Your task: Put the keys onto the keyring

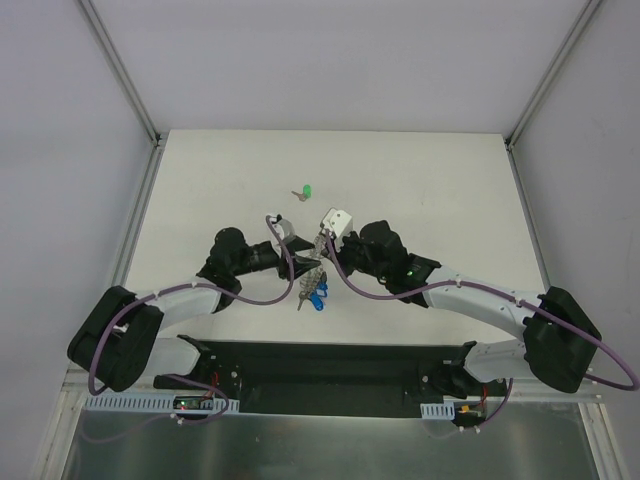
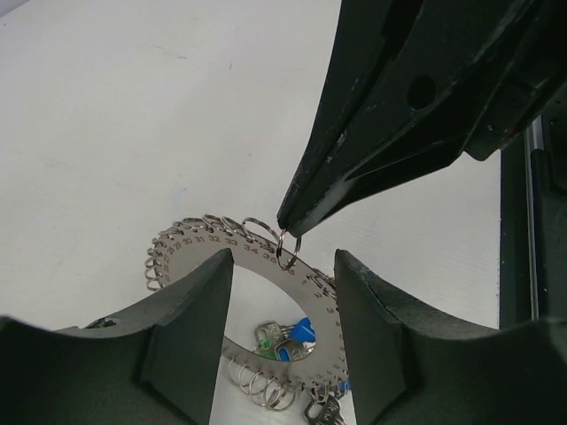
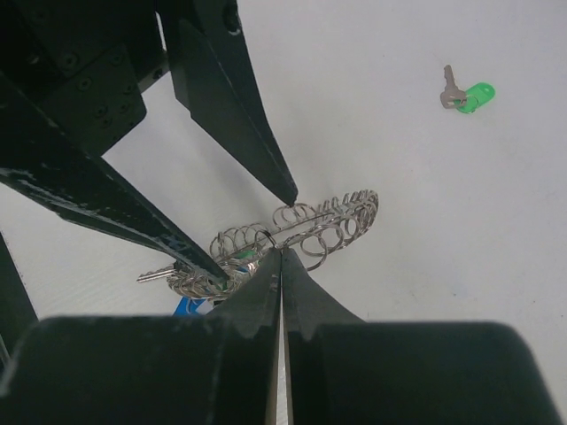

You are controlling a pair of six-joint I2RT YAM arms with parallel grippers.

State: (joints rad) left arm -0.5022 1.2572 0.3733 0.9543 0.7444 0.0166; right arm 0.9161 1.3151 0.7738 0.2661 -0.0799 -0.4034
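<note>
The keyring (image 2: 186, 250) is a flat grey numbered plate with wire loops round its rim. My right gripper (image 3: 282, 252) is shut on one small loop at its upper edge (image 2: 288, 246) and holds it tilted. My left gripper (image 2: 282, 266) is open, its fingers (image 2: 190, 336) apart and straddling the plate's hole, one tip close to the loops (image 3: 292, 199). Blue-headed keys (image 2: 306, 329) and a silver key (image 2: 323, 412) hang from the keyring. One green-headed key (image 1: 305, 191) lies loose on the table beyond both grippers, also seen in the right wrist view (image 3: 468, 96).
The white table (image 1: 430, 180) is boxed in by grey walls and metal frame posts (image 1: 125, 75). Both arms meet over the keyring (image 1: 310, 282) near the table's front middle. The black base rail (image 1: 330, 365) runs along the near edge.
</note>
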